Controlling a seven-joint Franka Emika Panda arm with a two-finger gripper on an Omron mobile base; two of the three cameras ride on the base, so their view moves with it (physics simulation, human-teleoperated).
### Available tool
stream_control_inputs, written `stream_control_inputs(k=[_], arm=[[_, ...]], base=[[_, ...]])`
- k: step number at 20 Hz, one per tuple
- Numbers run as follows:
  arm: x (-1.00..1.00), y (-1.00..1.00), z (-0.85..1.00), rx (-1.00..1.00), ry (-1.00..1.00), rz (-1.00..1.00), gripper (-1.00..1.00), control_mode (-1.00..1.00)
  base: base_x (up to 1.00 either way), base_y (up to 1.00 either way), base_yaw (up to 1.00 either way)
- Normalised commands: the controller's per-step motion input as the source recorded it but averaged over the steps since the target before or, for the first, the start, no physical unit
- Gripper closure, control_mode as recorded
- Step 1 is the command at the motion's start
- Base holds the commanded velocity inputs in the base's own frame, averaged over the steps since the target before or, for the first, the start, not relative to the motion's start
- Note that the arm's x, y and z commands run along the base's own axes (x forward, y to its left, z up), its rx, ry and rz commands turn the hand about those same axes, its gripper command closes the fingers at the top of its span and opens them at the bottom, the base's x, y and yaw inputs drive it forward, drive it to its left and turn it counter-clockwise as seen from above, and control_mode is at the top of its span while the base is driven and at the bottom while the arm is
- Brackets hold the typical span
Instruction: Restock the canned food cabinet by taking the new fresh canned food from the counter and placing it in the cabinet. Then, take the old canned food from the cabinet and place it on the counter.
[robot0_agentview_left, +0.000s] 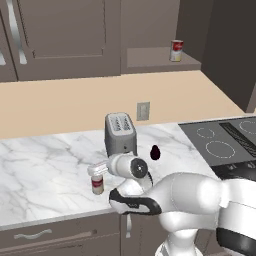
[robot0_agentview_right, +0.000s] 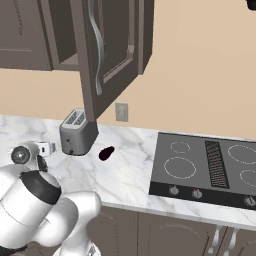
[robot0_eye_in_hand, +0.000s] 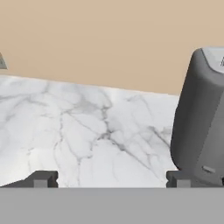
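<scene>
The gripper (robot0_eye_in_hand: 111, 179) stands wide apart and empty: in the hand view its two dark fingertips (robot0_eye_in_hand: 41, 179) sit far to either side with only bare marble between them. In the left base view a small can (robot0_agentview_left: 97, 184) with a red label stands upright on the counter (robot0_agentview_left: 45, 165), directly below the hand, near the front edge. Its long axis is vertical, and it seems to stand free of the fingers, with its top in sight just below the white gripper. A second can (robot0_agentview_left: 176, 50) stands upright on the shelf of the open cabinet (robot0_agentview_left: 160, 59), well up and off to the right of the hand, above the tan wall. That is the relation the next move turns on: one can lies just under the claw, the other high and far across. If the counter can is the old stock already set down, the job is near done; if it is the fresh one, it wants a grip round its sides. A grey toaster (robot0_agentview_left: 120, 132) and a dark aubergine-like thing (robot0_agentview_left: 155, 152) lie nearby.
</scene>
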Motion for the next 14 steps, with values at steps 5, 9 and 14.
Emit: stream_control_inputs(k=[5, 9, 14], arm=[[-0.17, 0.42, 1.00, -0.10, -0.06, -0.10, -1.00, -1.00], [-0.94, 0.04, 1.00, -0.12, 0.00, -0.08, -1.00, -1.00], [-1.00, -0.24, 1.00, -0.02, 0.02, -0.12, -1.00, -1.00]], base=[[0.00, 0.00, 0.00], [0.00, 0.00, 0.00], [0.00, 0.00, 0.00]])
